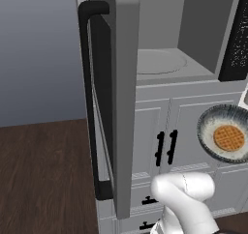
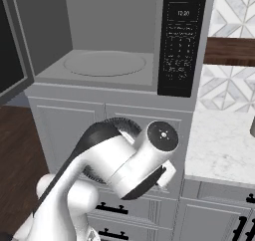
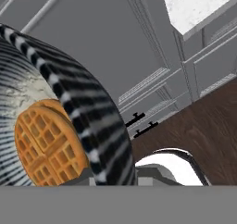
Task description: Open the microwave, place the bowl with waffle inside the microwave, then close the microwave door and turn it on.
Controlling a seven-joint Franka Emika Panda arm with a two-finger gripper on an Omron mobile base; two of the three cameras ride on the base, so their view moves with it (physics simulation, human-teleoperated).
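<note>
One bowl (image 1: 226, 133) held up in the air in front of the white cabinet doors (image 1: 145, 136), below the level of the microwave (image 2: 109, 41) cavity and tipped steeply, its inside facing the left base camera. Inside, a round golden waffle (image 1: 229, 137) lying against the pale bottom; in the hand view the same waffle (image 3: 46, 144) close up, with the striped dark rim of the bowl (image 3: 88, 112) curving right over the claw. Claw (image 3: 109, 181) apparently clamped on that rim at the bottom edge of the hand view, with fingertips visible on either side of it, grip judged also from the bowl hanging unsupported. Microwave door (image 1: 116, 97) swung wide open to the left, seen edge-on, with its long black bar handle (image 1: 89, 102) facing outward. Cavity bare grey, with the round turntable (image 2: 104, 63) on its floor. Black control panel (image 2: 182, 41) to the right of the cavity. Marble surface (image 2: 219, 145) to the right of the microwave, beneath a patterned tile wall (image 2: 234, 41). Dark wood floor (image 1: 43, 175) below on the left.
</note>
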